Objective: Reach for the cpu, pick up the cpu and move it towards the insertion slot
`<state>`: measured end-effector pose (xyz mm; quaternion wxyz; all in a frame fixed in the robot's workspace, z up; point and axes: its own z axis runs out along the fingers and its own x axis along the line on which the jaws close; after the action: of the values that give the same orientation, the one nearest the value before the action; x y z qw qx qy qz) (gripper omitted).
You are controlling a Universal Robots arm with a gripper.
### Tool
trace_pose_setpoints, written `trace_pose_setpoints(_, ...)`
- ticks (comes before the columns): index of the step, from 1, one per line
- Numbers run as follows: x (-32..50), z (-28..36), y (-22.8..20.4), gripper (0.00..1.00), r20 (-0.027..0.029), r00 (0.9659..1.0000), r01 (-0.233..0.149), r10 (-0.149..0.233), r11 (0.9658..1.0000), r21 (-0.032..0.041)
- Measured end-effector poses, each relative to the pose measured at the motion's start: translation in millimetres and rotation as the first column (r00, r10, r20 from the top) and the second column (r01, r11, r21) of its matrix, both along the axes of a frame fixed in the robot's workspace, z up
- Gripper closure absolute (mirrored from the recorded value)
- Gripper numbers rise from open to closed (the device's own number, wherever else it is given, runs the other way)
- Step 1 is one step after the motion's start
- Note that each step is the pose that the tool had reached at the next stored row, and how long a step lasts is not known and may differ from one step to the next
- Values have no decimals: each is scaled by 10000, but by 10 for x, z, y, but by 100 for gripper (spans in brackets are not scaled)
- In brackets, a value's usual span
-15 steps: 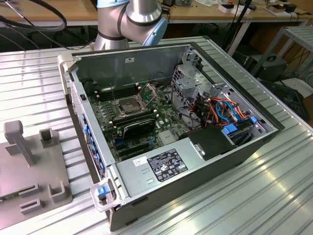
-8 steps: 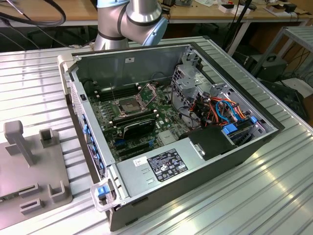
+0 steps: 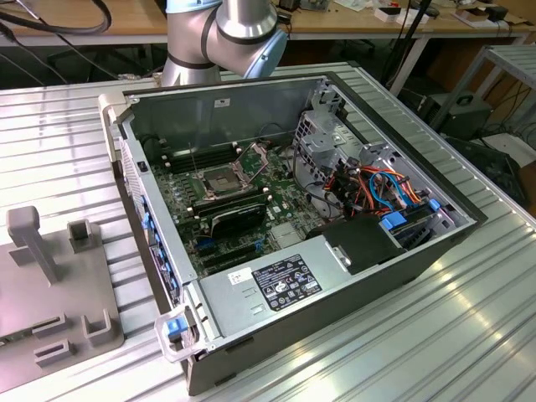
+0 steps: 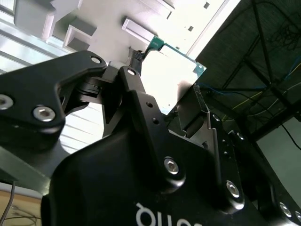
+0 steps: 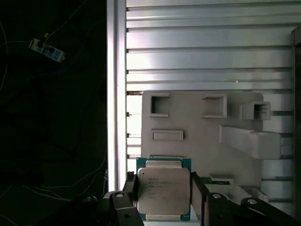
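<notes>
Pincer (image 5: pixel 162 200) pinching cpu (image 5: pixel 163 183) by two opposite edges, seemingly held clear of grey fixture plate (image 5: pixel 197 127) | pick looks done, move to slot not yet | insertion slot (image 3: pixel 215 180) left of centre in exterior view, inside open computer case (image 3: pixel 218 109) | case walls, drive cage (image 3: pixel 322 138) and cables (image 3: pixel 377 188) crowd it.

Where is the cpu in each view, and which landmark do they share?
First wrist view: the cpu, silver face showing, in the hand.
Second wrist view: the cpu, green-edged, between the hand's fingers.
Exterior view: grey fixture plate at its left.
Shared landmark: that plate, behind the cpu in both wrist views.
</notes>
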<state>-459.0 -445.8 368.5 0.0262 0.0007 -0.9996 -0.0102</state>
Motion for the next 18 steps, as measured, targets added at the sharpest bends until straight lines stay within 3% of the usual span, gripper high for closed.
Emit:
trace_pose_setpoints(10,0,169,0,45,1,9999,-144,144,9999,1)
trace_pose_setpoints(18,0,267,0,45,3,9998,-183,183,9998,3)
